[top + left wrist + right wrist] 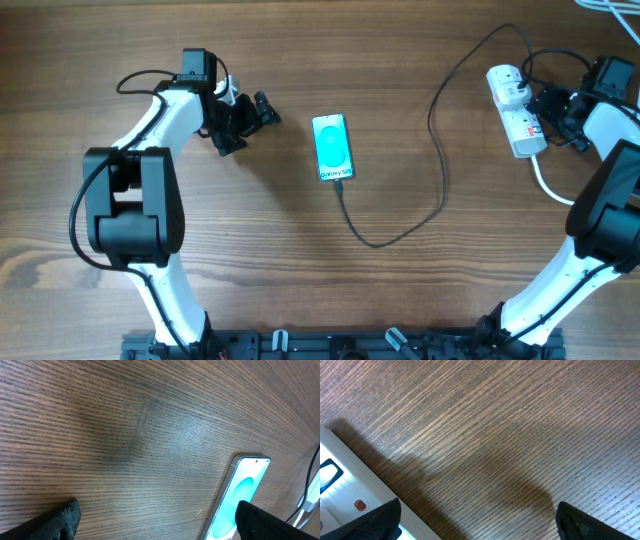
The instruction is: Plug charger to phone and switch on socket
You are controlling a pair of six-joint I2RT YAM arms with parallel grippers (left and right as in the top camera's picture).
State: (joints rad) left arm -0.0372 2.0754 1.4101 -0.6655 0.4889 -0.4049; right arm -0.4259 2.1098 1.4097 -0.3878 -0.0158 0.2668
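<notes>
The phone (333, 148) lies flat mid-table with its cyan screen lit; it also shows at the lower right of the left wrist view (240, 495). The thin black charger cable (437, 150) runs from the phone's near end, loops right and goes up to the white plug on the socket (516, 108), a white power strip at the far right. My left gripper (247, 120) is open and empty, left of the phone. My right gripper (553, 107) is open and empty right beside the socket, whose red switch mark (360, 505) shows in the right wrist view.
The socket's thick white cord (545, 182) curves toward my right arm. More white cords (610, 8) lie at the far right corner. The arm bases stand at the near edge.
</notes>
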